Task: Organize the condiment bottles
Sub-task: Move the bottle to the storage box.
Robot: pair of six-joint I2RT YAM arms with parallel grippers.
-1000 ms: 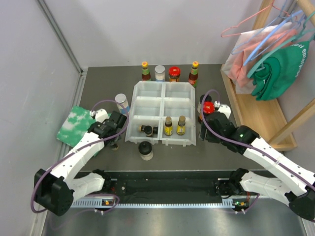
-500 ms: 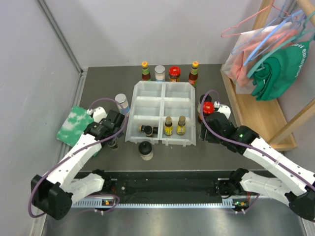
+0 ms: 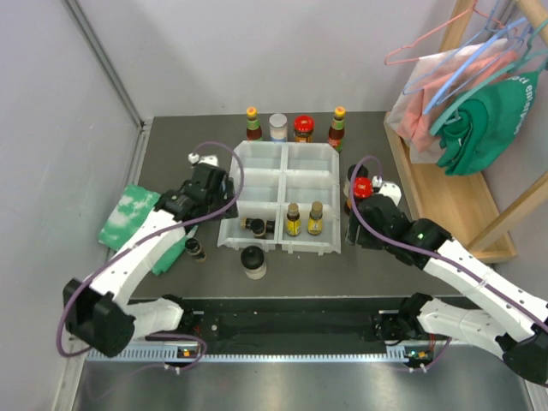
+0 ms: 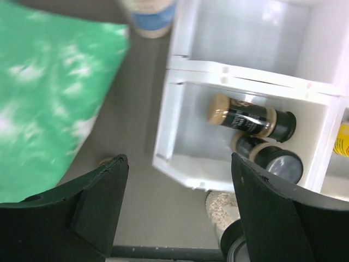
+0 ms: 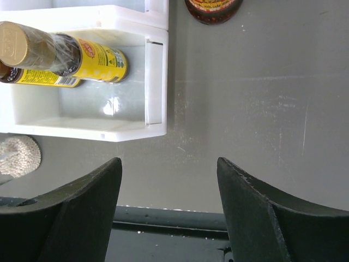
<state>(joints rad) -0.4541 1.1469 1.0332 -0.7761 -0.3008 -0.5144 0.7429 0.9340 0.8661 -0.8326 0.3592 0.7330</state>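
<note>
The white tray (image 3: pixel 257 159) holds two dark spice jars (image 3: pixel 255 226), one lying and one standing, in its front-left compartment and two yellow-labelled bottles (image 3: pixel 304 219) beside them. They show in the left wrist view (image 4: pixel 248 117) and the right wrist view (image 5: pixel 82 54). My left gripper (image 3: pixel 212 204) is open and empty, above the table by the tray's left side (image 4: pixel 179 180). A blue-labelled jar (image 4: pixel 150 16) stands just ahead of it, hidden under the arm from above. My right gripper (image 3: pixel 366 227) is open and empty (image 5: pixel 169 180), near a red-lidded bottle (image 3: pixel 360 187).
Several bottles stand in a row behind the tray (image 3: pixel 291 127). A black-capped jar (image 3: pixel 253 261) stands in front of the tray, and a tiny dark jar (image 3: pixel 196 249) stands left of it. A green-white cloth (image 3: pixel 128 216) lies at the left. A wooden rack (image 3: pixel 445 197) stands at the right.
My left arm has swung away from the cloth toward the back and right, and now covers the blue-labelled jar beside the tray. The right arm has not moved.
</note>
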